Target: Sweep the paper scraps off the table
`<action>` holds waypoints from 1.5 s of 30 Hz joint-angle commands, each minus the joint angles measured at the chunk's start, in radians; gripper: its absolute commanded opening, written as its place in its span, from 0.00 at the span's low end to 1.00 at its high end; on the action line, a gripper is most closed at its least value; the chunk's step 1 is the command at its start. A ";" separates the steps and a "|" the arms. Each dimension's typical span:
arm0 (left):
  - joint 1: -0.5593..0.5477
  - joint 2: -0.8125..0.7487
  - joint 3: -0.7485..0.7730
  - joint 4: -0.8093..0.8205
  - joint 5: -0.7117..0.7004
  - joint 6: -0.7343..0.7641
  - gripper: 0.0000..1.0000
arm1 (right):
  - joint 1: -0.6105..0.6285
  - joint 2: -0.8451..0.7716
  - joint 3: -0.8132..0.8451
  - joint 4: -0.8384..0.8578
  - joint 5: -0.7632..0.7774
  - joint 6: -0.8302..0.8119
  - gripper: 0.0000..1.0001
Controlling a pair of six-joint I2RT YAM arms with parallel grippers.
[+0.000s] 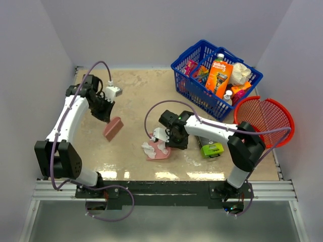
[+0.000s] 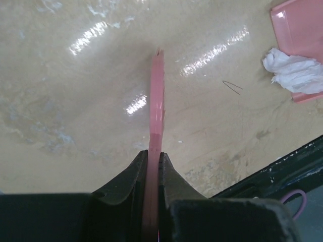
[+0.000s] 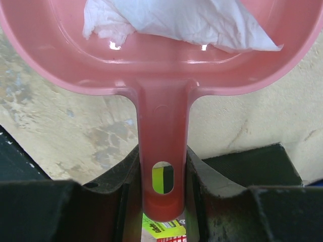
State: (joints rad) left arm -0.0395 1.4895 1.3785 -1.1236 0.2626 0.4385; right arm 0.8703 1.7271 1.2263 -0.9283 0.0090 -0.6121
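Note:
My right gripper (image 1: 174,137) is shut on the handle of a pink dustpan (image 1: 160,153), seen close in the right wrist view (image 3: 161,75), jaws clamped on both sides of the handle (image 3: 161,166). White crumpled paper scraps (image 1: 151,147) lie bunched in the pan (image 3: 192,20) and at its lip (image 2: 295,73). My left gripper (image 1: 103,108) is shut on a flat pink sweeper (image 1: 113,128), held edge-on between the jaws (image 2: 153,161) over the beige table (image 1: 136,96), to the left of the dustpan (image 2: 298,25).
A blue basket (image 1: 217,75) full of packaged goods stands at the back right. A red mesh basket (image 1: 265,118) sits at the right edge. A green package (image 1: 211,148) lies under my right arm. The black front rail (image 1: 161,189) runs along the near edge.

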 commanded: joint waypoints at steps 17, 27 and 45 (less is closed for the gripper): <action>-0.083 0.281 0.072 0.016 0.744 -0.138 0.00 | 0.081 0.135 0.148 -0.057 -0.050 0.083 0.00; 0.099 0.221 0.148 -0.129 0.633 -0.037 0.00 | 0.056 0.002 0.021 0.035 -0.038 0.098 0.00; 0.121 0.034 0.176 0.221 0.066 -0.110 0.00 | 0.009 -0.089 0.021 0.186 -0.144 0.144 0.00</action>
State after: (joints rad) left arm 0.0761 1.5791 1.5684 -1.0687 0.5179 0.3702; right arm 0.8898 1.7298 1.2427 -0.8059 -0.1009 -0.4904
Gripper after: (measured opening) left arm 0.140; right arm 0.324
